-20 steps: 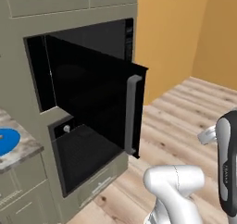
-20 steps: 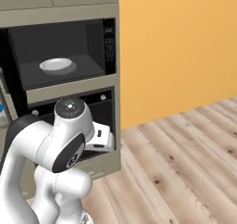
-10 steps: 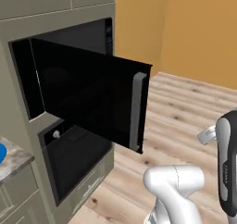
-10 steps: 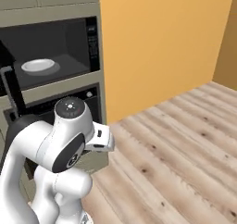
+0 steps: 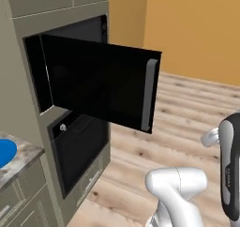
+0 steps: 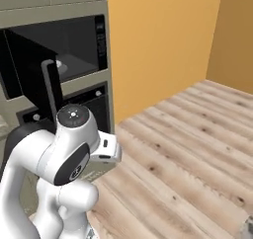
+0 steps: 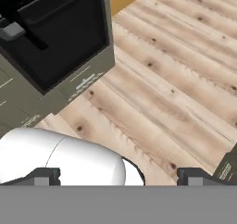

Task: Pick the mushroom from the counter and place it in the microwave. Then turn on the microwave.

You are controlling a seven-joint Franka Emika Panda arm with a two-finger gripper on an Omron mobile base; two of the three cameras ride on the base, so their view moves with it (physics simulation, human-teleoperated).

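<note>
Ahead of my base stood the microwave (image 5: 93, 87), its dark glass door swung wide with the grey bar handle (image 5: 148, 94) facing out. Below it sat the black oven (image 5: 79, 151), and pale wood floor (image 6: 188, 149) stretched off to the right under the orange wall (image 6: 158, 40). At the left edge of the left base view I could see a corner of the counter (image 5: 21, 162) with part of a blue plate (image 5: 5, 152) on it.

The mushroom was nowhere I could make out; I judged it lay further along the counter, outside these views. A pale round shape showed inside the microwave cavity in the right base view, too dim to name.

Step in hand, as I judged it: the door was already open, and the pick had not begun. The next move called for bringing my base round to the counter, finding the mushroom, and lowering onto so small a thing squarely.

My gripper (image 7: 118, 177) pointed down at the floor beside the oven front, tips spread as wide as they go, pinching nothing and touching nothing.
</note>
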